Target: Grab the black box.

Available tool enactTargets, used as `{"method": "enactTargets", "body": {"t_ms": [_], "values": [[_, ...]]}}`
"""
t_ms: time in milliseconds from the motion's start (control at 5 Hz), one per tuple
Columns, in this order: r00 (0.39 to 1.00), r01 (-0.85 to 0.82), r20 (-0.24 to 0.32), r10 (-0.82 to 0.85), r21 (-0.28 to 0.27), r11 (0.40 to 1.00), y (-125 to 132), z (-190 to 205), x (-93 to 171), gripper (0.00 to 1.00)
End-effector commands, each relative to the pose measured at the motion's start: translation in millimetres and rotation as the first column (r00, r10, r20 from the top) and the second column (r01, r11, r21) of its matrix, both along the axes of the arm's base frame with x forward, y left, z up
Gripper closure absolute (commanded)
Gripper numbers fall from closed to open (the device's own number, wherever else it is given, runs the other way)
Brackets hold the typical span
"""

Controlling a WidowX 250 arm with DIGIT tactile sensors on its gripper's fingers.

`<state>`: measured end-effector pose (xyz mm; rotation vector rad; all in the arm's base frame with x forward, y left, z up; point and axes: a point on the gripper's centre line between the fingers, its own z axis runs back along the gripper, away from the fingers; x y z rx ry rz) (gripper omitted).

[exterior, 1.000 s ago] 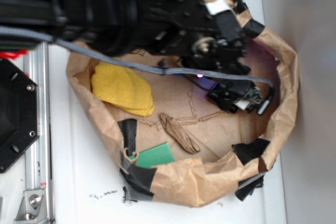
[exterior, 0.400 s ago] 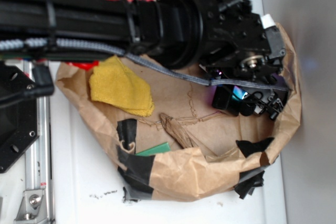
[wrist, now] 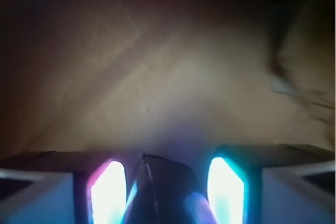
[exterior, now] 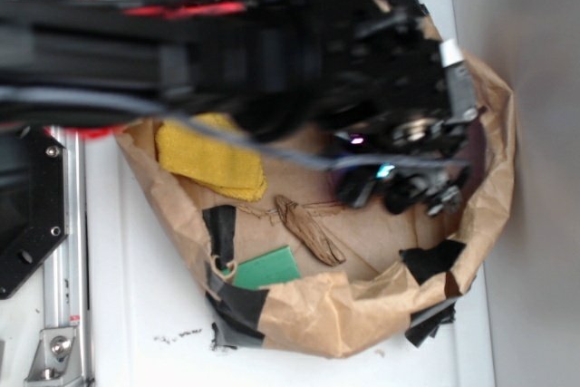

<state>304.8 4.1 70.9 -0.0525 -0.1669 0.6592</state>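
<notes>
From my remote station, the blurred black robot arm (exterior: pixel 227 52) stretches across the crumpled brown paper bag (exterior: pixel 362 305), its rim patched with matte black tape strips (exterior: pixel 237 305), which lies open on a white table (exterior: pixel 136 314). Inside the bag lie a folded yellow cloth (exterior: pixel 213 162), a flat green rectangular card (exterior: pixel 265 269) and a rough dark-brown lump (exterior: pixel 310 231). The black gripper (exterior: pixel 394 189) hangs over the bag's right side. In my wrist view, a glossy black box (wrist: pixel 165 190) sits between the two glowing fingers (wrist: pixel 109 192), which appear pinched against it, the paper floor beyond.
</notes>
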Motion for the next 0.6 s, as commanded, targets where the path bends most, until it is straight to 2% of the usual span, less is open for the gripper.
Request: {"method": "enactTargets", "body": {"t_ms": [0,400], "values": [[0.913,0.365,0.119,-0.389,0.184,0.913,38.0,84.9,-34.2,1.00],[0.914,0.398,0.000,-0.405,0.189,0.898,36.3,91.3,-36.1,1.00]]}}
